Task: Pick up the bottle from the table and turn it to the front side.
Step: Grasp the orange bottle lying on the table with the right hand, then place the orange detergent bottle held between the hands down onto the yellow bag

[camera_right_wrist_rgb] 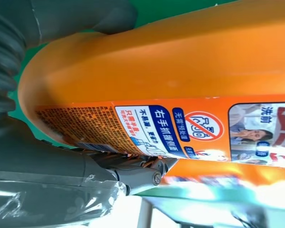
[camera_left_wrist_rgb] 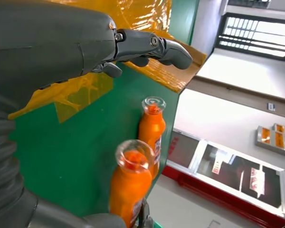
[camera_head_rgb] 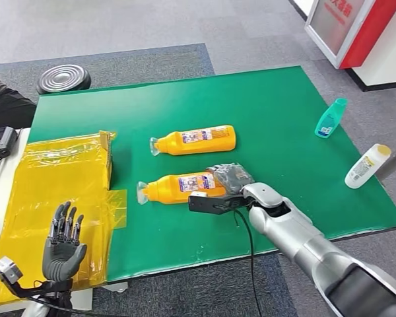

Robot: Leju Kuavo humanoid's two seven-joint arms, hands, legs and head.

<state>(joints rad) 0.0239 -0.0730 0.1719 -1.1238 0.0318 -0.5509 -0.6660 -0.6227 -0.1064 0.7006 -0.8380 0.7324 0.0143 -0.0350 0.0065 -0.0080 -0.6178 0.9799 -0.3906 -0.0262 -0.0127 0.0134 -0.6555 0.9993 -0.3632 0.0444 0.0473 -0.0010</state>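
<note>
Two orange bottles with clear caps lie on their sides on the green table [camera_head_rgb: 286, 112], caps pointing left. My right hand [camera_head_rgb: 229, 178] wraps the base end of the nearer orange bottle [camera_head_rgb: 178, 187], which rests on the table with its printed label up. In the right wrist view this bottle [camera_right_wrist_rgb: 169, 71] sits between the thumb [camera_right_wrist_rgb: 80, 19] and the fingers [camera_right_wrist_rgb: 62, 171]. The farther orange bottle [camera_head_rgb: 196, 140] lies free behind it. My left hand [camera_head_rgb: 63, 247] hovers with fingers spread over the yellow box, holding nothing. The left wrist view shows that hand [camera_left_wrist_rgb: 62, 42], the nearer bottle [camera_left_wrist_rgb: 130, 185] and the farther one [camera_left_wrist_rgb: 152, 128].
A cardboard box wrapped in yellow tape covers the table's left end. A teal bottle [camera_head_rgb: 330, 119] and a white bottle with a yellow cap [camera_head_rgb: 367, 165] stand near the right edge. A black round disc [camera_head_rgb: 63, 78] lies on the floor behind the table.
</note>
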